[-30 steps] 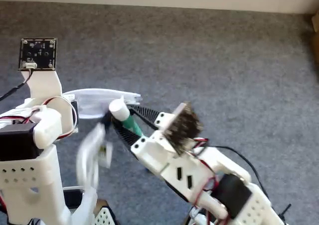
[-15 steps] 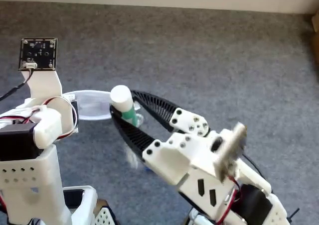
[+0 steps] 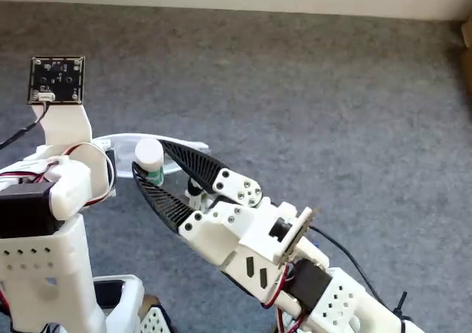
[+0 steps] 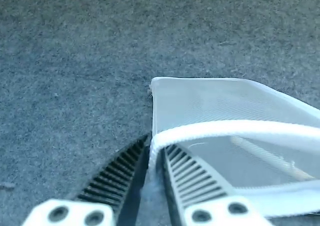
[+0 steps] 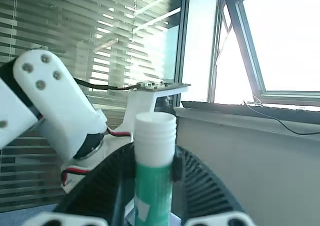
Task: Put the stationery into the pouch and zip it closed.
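A glue stick (image 3: 150, 160) with a white cap and green body stands upright between the black ribbed fingers (image 3: 193, 163) of my right gripper (image 3: 150, 156), which is shut on it. It hangs just over the near edge of the translucent white pouch (image 3: 122, 143), which my left gripper holds up off the grey carpet. The right wrist view has the glue stick (image 5: 155, 176) clamped in my right gripper (image 5: 154, 161). In the left wrist view my left gripper (image 4: 151, 145) is shut on the corner of the pouch's (image 4: 215, 106) white rim, and the mouth gapes open.
The left arm's white body (image 3: 51, 222) and its camera board (image 3: 56, 80) stand at the left edge. Grey carpet (image 3: 332, 104) stretches open to the right and far side. A black cable (image 3: 361, 252) trails by the right arm's base.
The right arm has swung left and turned its wrist, carrying the glue stick a short way along the pouch's edge. The left arm and pouch have stayed put.
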You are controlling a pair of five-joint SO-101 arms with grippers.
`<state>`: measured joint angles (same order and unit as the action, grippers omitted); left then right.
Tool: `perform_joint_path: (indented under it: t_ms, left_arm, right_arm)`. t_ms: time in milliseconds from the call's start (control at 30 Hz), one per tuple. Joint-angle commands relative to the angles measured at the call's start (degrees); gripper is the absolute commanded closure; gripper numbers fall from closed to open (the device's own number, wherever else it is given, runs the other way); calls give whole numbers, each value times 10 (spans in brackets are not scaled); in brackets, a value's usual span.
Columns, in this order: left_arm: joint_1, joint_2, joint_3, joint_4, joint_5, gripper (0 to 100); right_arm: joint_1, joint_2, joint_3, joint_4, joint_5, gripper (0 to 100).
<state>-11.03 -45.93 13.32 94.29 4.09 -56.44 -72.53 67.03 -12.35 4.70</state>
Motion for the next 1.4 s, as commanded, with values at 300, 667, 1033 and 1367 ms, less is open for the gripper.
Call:
perform_joint_path:
  t_ms: [300,667,1033,1367]
  left_arm:
    - [6,-4,-4,9,4,989]
    - [-33,-4,-3,9,4,989]
    - [-39,-4,-3,9,4,989]
    - [-37,-4,-3,10,4,989]
  right_arm:
    - [30,189,-25,-160,5,993]
    - [59,287,-23,-265,2,989]
    - [40,286,-28,-154,3,830]
    - [22,175,5,-77,2,832]
